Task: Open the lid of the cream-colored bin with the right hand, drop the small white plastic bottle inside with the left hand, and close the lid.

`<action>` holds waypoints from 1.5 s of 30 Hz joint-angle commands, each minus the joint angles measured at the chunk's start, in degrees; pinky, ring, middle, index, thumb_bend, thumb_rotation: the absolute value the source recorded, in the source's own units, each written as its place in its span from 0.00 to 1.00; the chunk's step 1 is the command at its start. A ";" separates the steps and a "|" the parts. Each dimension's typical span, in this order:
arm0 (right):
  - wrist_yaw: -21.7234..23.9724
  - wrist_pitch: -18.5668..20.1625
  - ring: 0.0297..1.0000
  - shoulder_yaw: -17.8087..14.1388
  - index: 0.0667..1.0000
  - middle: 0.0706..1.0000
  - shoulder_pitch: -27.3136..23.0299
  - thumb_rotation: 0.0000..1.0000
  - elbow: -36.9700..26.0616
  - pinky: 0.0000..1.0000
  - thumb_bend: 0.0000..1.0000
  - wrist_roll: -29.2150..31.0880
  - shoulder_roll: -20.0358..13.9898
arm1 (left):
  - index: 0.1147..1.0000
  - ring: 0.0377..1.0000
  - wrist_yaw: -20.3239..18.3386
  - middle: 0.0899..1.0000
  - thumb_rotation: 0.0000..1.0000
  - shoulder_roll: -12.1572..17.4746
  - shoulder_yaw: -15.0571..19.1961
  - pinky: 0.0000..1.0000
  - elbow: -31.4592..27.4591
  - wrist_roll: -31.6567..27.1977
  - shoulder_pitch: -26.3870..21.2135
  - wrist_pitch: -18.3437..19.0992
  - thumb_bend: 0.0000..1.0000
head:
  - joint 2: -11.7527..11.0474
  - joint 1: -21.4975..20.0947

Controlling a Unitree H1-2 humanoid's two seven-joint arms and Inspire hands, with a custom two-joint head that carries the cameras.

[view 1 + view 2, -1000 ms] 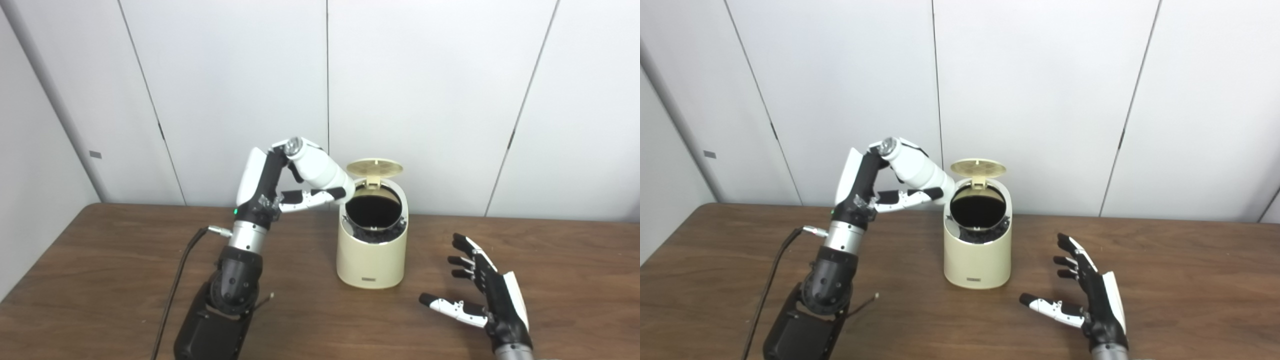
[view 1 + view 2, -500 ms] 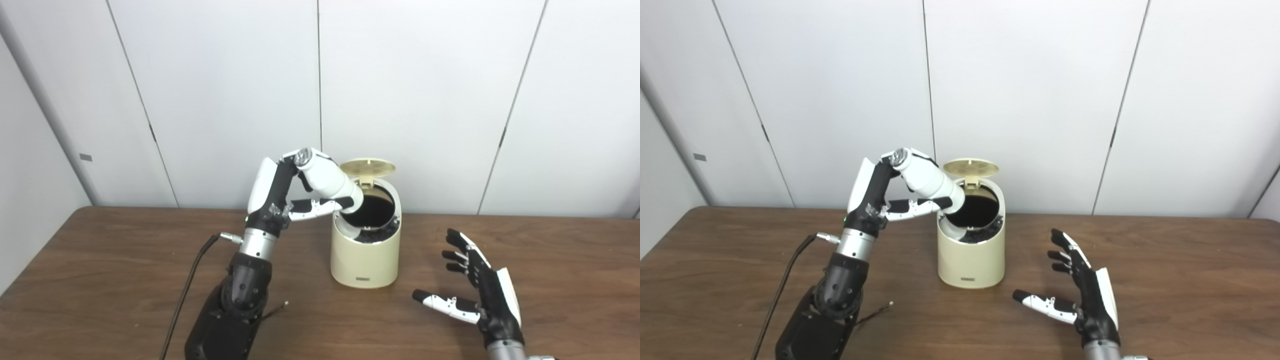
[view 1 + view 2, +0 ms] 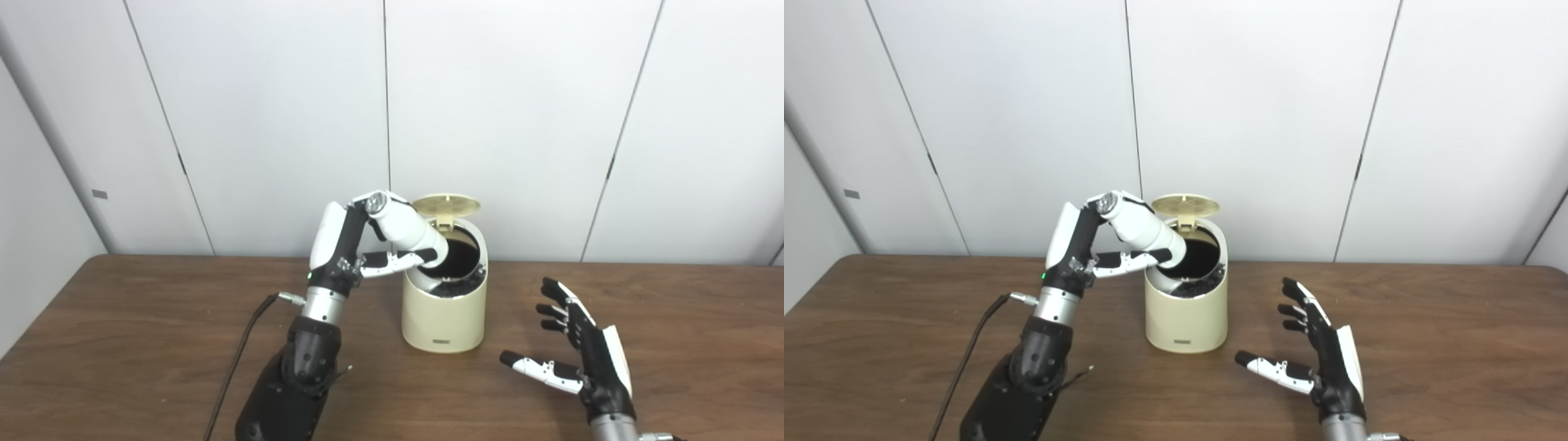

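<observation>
The cream-colored bin (image 3: 444,318) stands mid-table with its round lid (image 3: 446,204) flipped up at the back, showing a dark inside. My left hand (image 3: 358,248) is shut on the small white plastic bottle (image 3: 407,229), which tilts down to the right, its lower end over the bin's left rim at the opening. The bottle (image 3: 1142,229) shows a grey cap at its upper left end. My right hand (image 3: 582,367) rests open, fingers spread, low over the table to the right of the bin, touching nothing.
The brown wooden table (image 3: 122,343) runs across the whole view, with white wall panels behind it. A black cable (image 3: 236,361) trails from the left wrist down over the table's front left part.
The left hand has carried the bottle right and down, from beside the bin's left rim to over its opening. The camera has shifted, so the whole scene sits a little further left. The right hand stays open.
</observation>
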 commanded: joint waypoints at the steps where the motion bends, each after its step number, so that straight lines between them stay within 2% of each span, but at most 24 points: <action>1: -0.73 -1.97 0.77 0.13 0.84 0.85 -2.08 0.20 -2.07 0.70 0.80 -0.15 0.42 | 0.45 0.39 3.98 0.42 0.00 1.14 -1.32 0.35 0.04 1.69 -3.75 -2.24 0.50 | 0.09 -0.02; 14: -0.84 -1.32 0.77 0.21 0.84 0.84 -1.87 0.20 -3.05 0.71 0.79 -0.35 0.82 | 0.45 0.39 20.02 0.41 0.00 4.98 -11.85 0.36 7.47 3.46 -6.19 -2.25 0.50 | 0.21 -0.03; 18: -0.75 -1.20 0.77 0.32 0.84 0.85 -1.68 0.20 -3.37 0.71 0.78 -0.39 0.83 | 0.45 0.39 25.29 0.41 0.00 5.95 -14.49 0.36 9.69 6.94 -7.06 -2.24 0.50 | 0.35 -0.16; 22: -0.63 -0.75 0.77 0.35 0.84 0.85 -1.64 0.21 -3.92 0.71 0.79 -0.31 0.94 | 0.44 0.39 28.22 0.41 0.00 6.39 -16.46 0.37 11.45 7.61 -7.78 -2.24 0.50 | 0.35 -0.16; 25: -0.58 -0.66 0.77 0.38 0.84 0.85 -1.52 0.21 -4.06 0.71 0.78 -0.42 0.83 | 0.44 0.40 28.22 0.41 0.00 6.48 -16.55 0.37 11.76 8.10 -7.87 -2.25 0.50 | 0.53 -0.03; 31: -0.61 -1.05 0.76 0.46 0.84 0.85 -1.65 0.21 -3.68 0.71 0.78 -0.29 0.76 | 0.45 0.39 24.44 0.42 0.00 6.10 -14.89 0.37 11.43 8.62 -7.39 -2.13 0.50 | 0.53 -0.03; 35: -0.66 -1.25 0.76 0.63 0.84 0.84 -1.75 0.21 -3.47 0.71 0.77 -0.52 0.72 | 0.45 0.39 23.25 0.42 0.00 5.98 -14.28 0.36 11.14 9.15 -7.19 -2.19 0.50 | 0.62 0.11; 45: -0.84 -0.71 0.75 1.02 0.82 0.84 -1.74 0.18 -3.89 0.68 0.75 -1.09 0.94 | 0.49 0.39 15.49 0.43 0.00 5.19 -11.21 0.42 8.67 8.30 -6.35 -0.27 0.50 | 0.70 0.17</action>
